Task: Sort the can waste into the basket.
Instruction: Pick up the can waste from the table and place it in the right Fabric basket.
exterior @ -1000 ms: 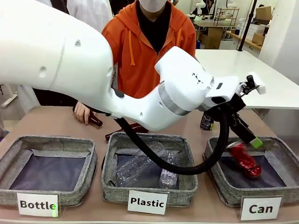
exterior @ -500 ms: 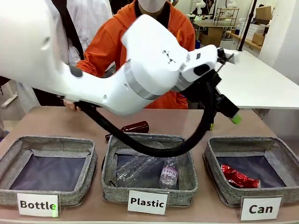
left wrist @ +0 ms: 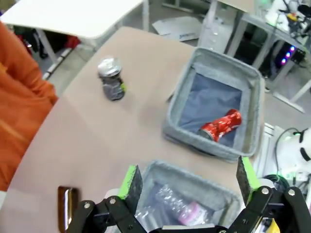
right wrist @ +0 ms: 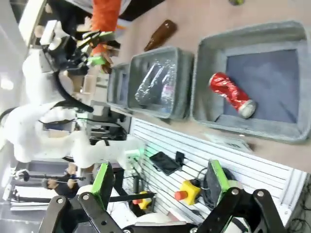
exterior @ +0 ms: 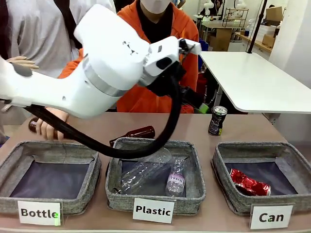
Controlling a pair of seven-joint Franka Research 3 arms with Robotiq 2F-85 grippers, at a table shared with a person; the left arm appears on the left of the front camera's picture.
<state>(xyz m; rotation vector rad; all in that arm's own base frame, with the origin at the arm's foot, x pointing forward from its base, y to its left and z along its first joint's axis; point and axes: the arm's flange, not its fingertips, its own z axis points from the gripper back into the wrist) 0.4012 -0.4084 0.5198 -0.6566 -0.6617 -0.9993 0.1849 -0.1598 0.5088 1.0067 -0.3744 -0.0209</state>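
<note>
A: What writing can be read?
B: White cards are fixed to the fronts of three grey bins: "Bottle" (exterior: 39,212) at the left, "Plastic" (exterior: 153,210) in the middle, "Can" (exterior: 270,216) at the right. The print on the black can (exterior: 217,120) and on the label of a plastic bottle (exterior: 176,182) is too small to be made out.
A: Where are the cans found?
B: The red can (exterior: 250,183), crushed, is laid on its side on the dark lining of the basket (exterior: 221,167) marked "Can". The black can is stood upright on the table (exterior: 252,131) behind that basket, apart from it.
A: And the grippers?
B: The left gripper (left wrist: 188,175) is held above the table near the Plastic bin (exterior: 187,200), its jaws spread wide with nothing between the green pads (left wrist: 130,177). The right gripper (right wrist: 160,178) is likewise spread and empty, well apart from the bins.
A: Anything else noted?
B: Clear bottles are piled in the Plastic bin. A brown bottle (exterior: 138,132) is laid on the table just behind it, and another is gripped by a person's hand (exterior: 48,127) at the left
</note>
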